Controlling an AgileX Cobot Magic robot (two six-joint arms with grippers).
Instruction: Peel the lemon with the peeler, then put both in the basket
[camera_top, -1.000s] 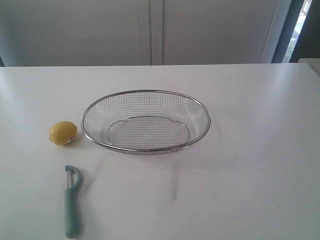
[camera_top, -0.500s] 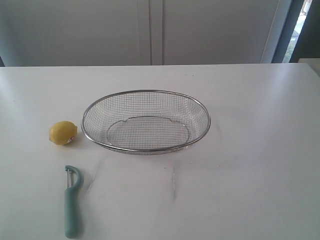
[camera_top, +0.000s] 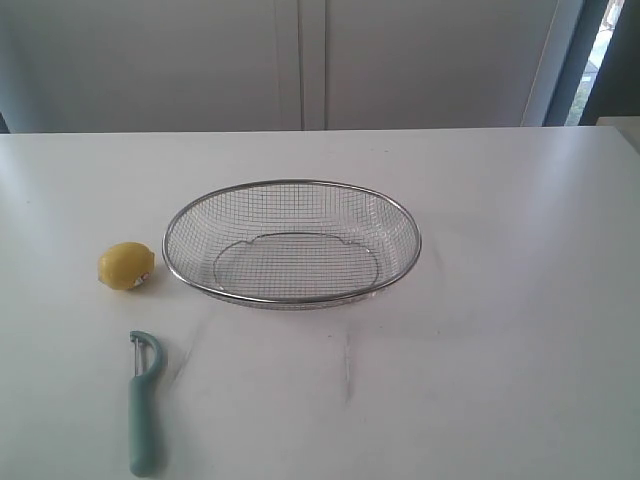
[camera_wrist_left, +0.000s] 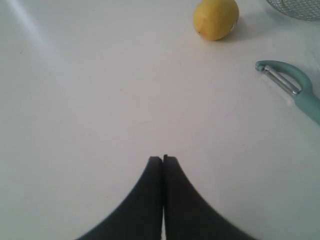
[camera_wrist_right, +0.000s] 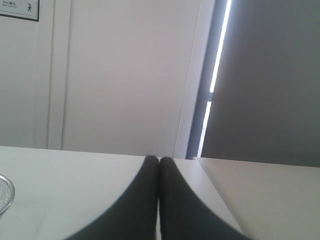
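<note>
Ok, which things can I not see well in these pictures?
- Lemon sticker: too small to read, exterior view.
- Peeler handle: cut off by the frame edge, left wrist view.
- Basket: only a rim sliver at the frame edge, right wrist view.
- Left claw and right claw: outside the exterior view.

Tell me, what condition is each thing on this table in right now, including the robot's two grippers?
basket: upright on the table, empty.
lemon: unpeeled, lying on the table beside the basket, not touching it.
peeler: lying flat on the table, held by nothing.
left gripper: shut, holding nothing.
right gripper: shut, holding nothing.
</note>
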